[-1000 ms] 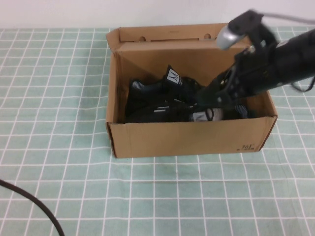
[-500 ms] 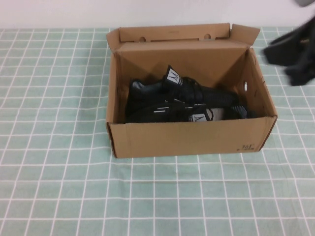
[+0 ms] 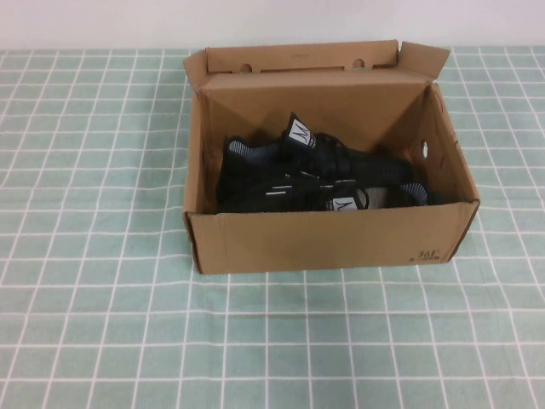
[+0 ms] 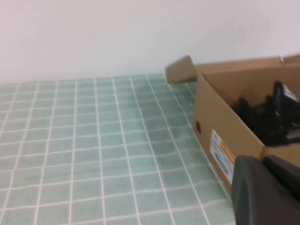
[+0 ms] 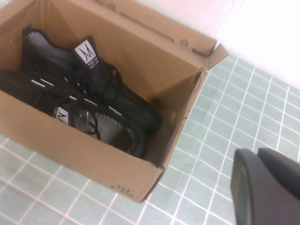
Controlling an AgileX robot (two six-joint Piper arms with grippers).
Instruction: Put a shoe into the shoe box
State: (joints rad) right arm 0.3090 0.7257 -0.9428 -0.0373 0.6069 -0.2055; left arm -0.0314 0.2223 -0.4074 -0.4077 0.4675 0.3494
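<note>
The brown cardboard shoe box [image 3: 332, 243] stands open in the middle of the table, its flap lid folded back at the far side. Two black sneakers lie inside it: one shoe [image 3: 281, 153] towards the back with its white tongue tab up, the other [image 3: 358, 194] along the front wall. Neither arm shows in the high view. The left gripper [image 4: 262, 161] is shut and empty, off the box's [image 4: 220, 136] left side. The right gripper [image 5: 257, 152] is shut and empty, raised off the box's [image 5: 93, 159] right front corner, with the shoes [image 5: 93, 79] below.
The table [image 3: 102, 324] has a green cloth with a white grid. A white wall runs behind it. A white and orange label [image 4: 221, 154] is on the box's left wall.
The right arm has pulled up out of the box, swung right and left the high view. Both shoes stay in the box. The black cable at the front left is gone from view.
</note>
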